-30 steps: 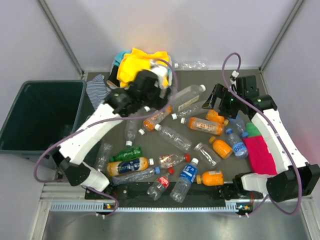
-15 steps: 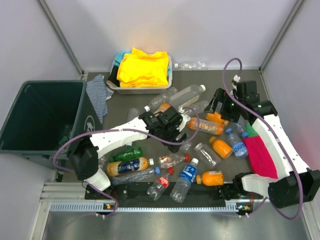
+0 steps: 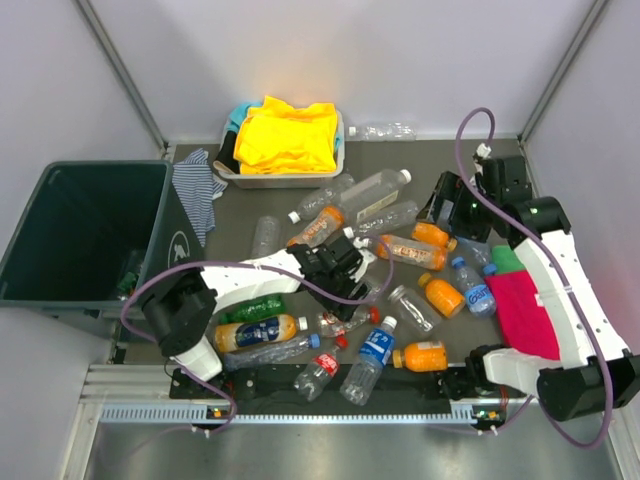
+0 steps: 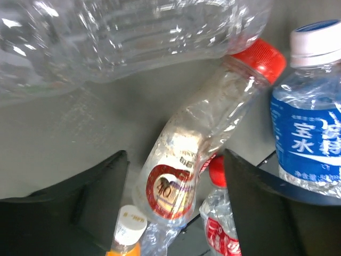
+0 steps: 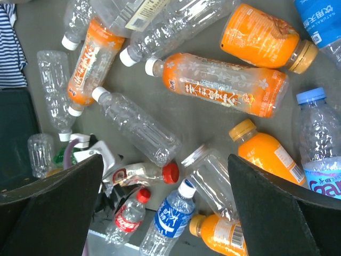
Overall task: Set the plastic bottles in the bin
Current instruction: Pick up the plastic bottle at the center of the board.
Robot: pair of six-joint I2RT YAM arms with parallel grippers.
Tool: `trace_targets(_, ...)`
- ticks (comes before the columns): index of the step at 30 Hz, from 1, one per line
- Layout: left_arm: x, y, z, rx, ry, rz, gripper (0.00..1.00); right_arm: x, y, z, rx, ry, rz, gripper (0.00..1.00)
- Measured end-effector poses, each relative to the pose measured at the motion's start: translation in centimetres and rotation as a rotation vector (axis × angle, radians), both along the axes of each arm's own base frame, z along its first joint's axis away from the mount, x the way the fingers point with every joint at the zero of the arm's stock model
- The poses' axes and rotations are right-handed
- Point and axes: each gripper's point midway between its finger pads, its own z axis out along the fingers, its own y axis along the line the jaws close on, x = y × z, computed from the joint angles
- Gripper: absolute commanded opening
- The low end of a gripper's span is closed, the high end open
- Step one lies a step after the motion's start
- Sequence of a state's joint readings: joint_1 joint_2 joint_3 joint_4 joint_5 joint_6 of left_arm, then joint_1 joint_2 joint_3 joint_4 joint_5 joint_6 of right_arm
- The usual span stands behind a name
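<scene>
Many plastic bottles lie scattered on the dark table: an orange one [image 3: 410, 252], a blue-labelled one [image 3: 375, 350], a green one [image 3: 250, 308] and several clear ones. The dark green bin [image 3: 80, 230] stands at the left, off the table's edge. My left gripper [image 3: 350, 285] is open and low over the middle of the pile. In the left wrist view a crushed clear bottle with a red cap [image 4: 202, 144] lies between its open fingers [image 4: 85, 197], not held. My right gripper [image 3: 448, 205] is open and empty, high over the right-hand bottles [image 5: 224, 88].
A shallow white tray [image 3: 280, 180] of yellow cloth sits at the back. A striped cloth [image 3: 197, 185] lies by the bin and a pink cloth [image 3: 520, 305] at the right. One clear bottle [image 3: 385, 130] lies by the back wall.
My left arm has swung from the back by the tray forward and down over the bottles in the middle. My right arm has barely moved.
</scene>
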State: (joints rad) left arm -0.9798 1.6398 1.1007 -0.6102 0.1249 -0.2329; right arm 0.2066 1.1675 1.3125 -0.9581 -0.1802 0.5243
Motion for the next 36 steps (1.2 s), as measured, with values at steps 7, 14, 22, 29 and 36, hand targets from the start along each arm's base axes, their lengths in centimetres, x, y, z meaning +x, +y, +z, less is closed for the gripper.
trace_targets(7, -0.8, 0.8, -2.3, 0.024, 0.047, 0.061, 0.41, -1.3, -0.4, 0.3, 0.001, -0.029, -0.010, 0.99)
trace_targets(14, -0.4, 0.4, -1.9, 0.009, 0.027, 0.121, 0.01, -1.5, -0.4, 0.1, 0.008, -0.024, -0.013, 0.99)
trace_targets(22, 2.7, 2.7, -0.3, 0.136, -0.115, 0.232, 0.00, -1.2, -0.3, -0.2, 0.006, -0.013, -0.013, 0.99)
trace_targets(29, 7.8, 3.2, 6.4, 0.126, -0.241, 0.370, 0.00, -1.0, -0.3, -0.1, 0.007, -0.019, -0.014, 0.99)
trace_targets(36, 15.9, 7.2, 18.3, -0.013, -0.446, 0.641, 0.00, -0.8, -0.2, -0.3, 0.008, -0.016, -0.013, 0.99)
